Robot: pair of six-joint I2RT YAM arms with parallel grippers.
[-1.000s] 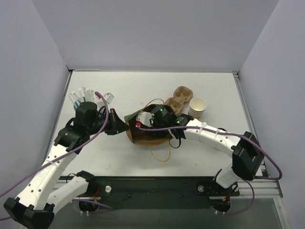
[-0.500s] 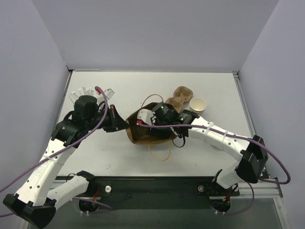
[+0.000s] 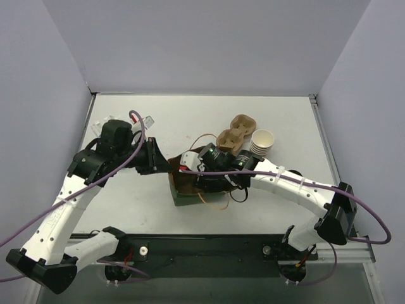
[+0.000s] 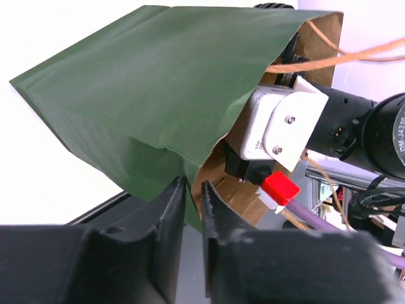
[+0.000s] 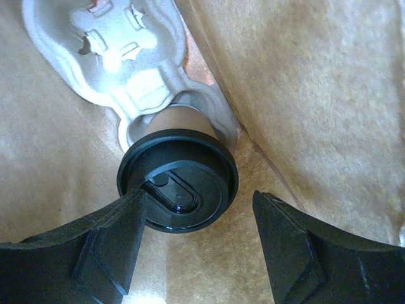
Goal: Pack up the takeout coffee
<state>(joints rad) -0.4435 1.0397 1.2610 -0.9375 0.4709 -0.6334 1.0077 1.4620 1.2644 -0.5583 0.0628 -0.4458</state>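
The takeout coffee (image 5: 177, 180), a kraft cup with a black lid, sits in a pale pulp cup carrier (image 5: 126, 63) on the brown floor inside a paper bag. My right gripper (image 5: 199, 199) is open inside the bag, with one finger beside each side of the lid and not gripping it. The bag is dark green outside (image 4: 145, 82) and shows at the table's middle in the top view (image 3: 180, 197). My left gripper (image 4: 193, 193) is opening at the rim of the bag's mouth, also seen from above (image 3: 163, 166). The coffee is hidden in the top view.
A second brown pulp carrier (image 3: 231, 136) and a stack of unlidded tan cups (image 3: 262, 142) stand behind the bag at the right. The bag's rope handle (image 3: 215, 204) loops on the table in front. White cutlery packets (image 3: 147, 120) lie behind the left arm.
The bag has shifted nearer to me and turned more upright, so its green side now shows. My right gripper has moved inside it. My left gripper has begun to open at the rim.
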